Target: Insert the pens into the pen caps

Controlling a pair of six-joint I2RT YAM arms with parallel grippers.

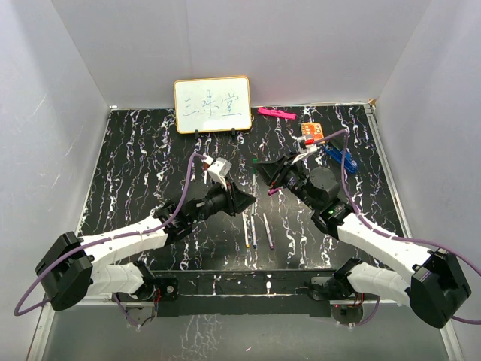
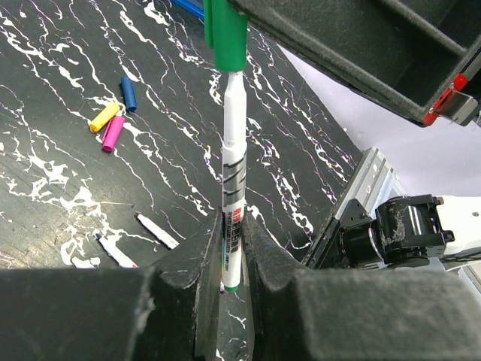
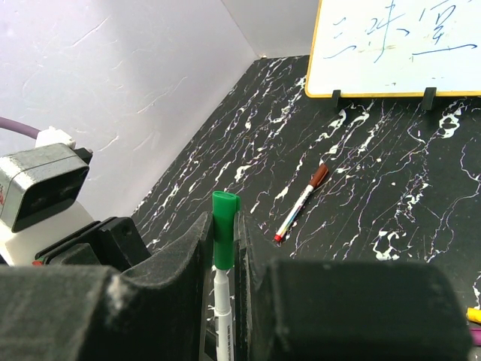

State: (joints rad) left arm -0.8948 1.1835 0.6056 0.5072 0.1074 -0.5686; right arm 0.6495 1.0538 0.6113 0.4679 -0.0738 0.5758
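A white pen [image 2: 231,173] with a green end stands between my left gripper's [image 2: 231,226] pads, which are shut on its lower barrel. Its tip sits inside the green cap [image 3: 223,226], and my right gripper [image 3: 223,233] is shut on that cap. In the top view the two grippers, left [image 1: 246,201] and right [image 1: 270,179], meet nose to nose above the mat's middle. Three uncapped pens [image 1: 254,232] lie on the mat below them. Yellow [image 2: 104,116], blue [image 2: 129,94] and purple-pink [image 2: 113,133] caps lie loose together. A pen with a red cap on it [image 3: 301,201] lies apart.
A small whiteboard [image 1: 213,105] stands at the back of the black marbled mat [image 1: 135,165]. A pink marker [image 1: 276,113], an orange object [image 1: 310,134] and a blue clip-like object [image 1: 334,156] lie at the back right. White walls enclose three sides.
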